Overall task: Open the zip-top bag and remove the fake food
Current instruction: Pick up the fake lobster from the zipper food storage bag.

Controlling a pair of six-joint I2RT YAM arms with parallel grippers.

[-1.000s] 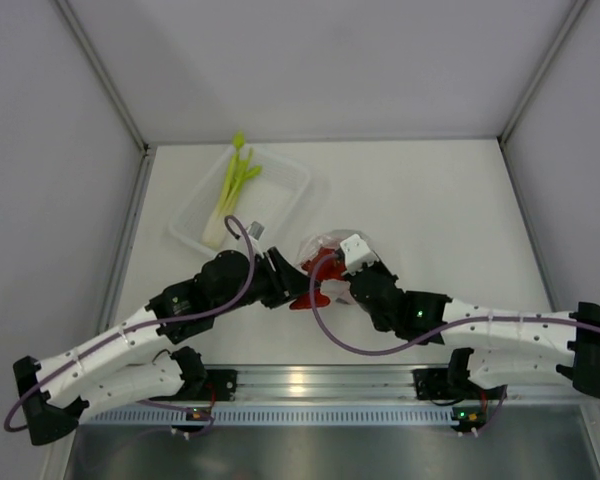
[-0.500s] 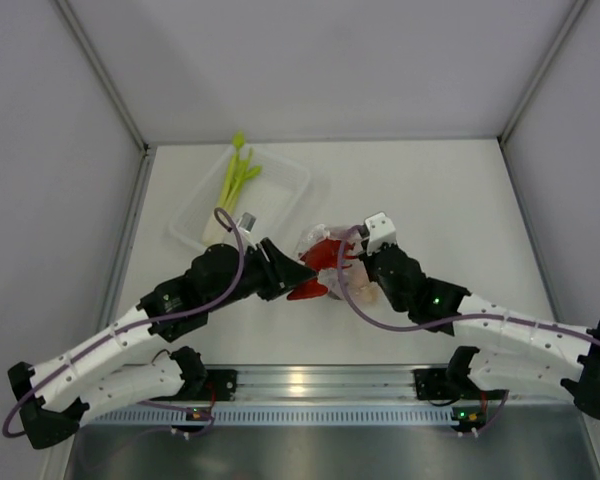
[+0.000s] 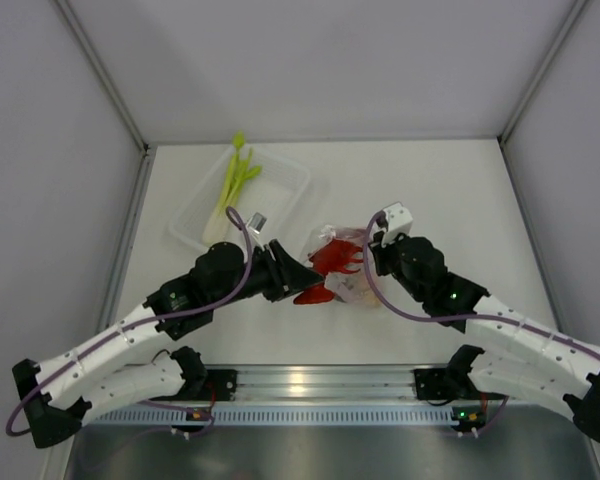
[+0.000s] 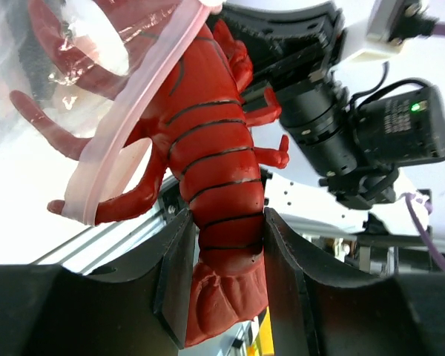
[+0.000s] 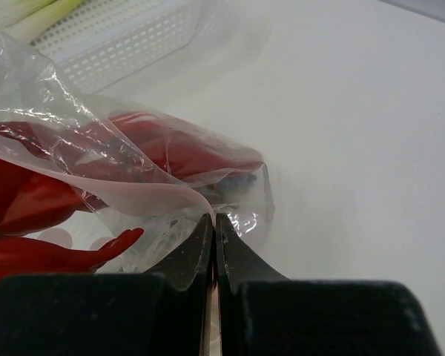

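A leek stalk is seen lying in the clear tray at the left. The red lobster is clamped by its tail in the left gripper, its front half inside the zip-top bag at mid-table. The bag's film is pinched in the closed right gripper.

- A white table is seen from above, with pale grey panels on three sides.
- Two white-and-black arms reach in from the near edge and meet near the middle.
- The left gripper touches the tail end of a red lobster.
- The lobster's front end lies inside a crumpled clear zip-top bag.
- The right gripper sits at the bag's right edge.
- Towards the far left, a clear tray holds a green-and-white leek.
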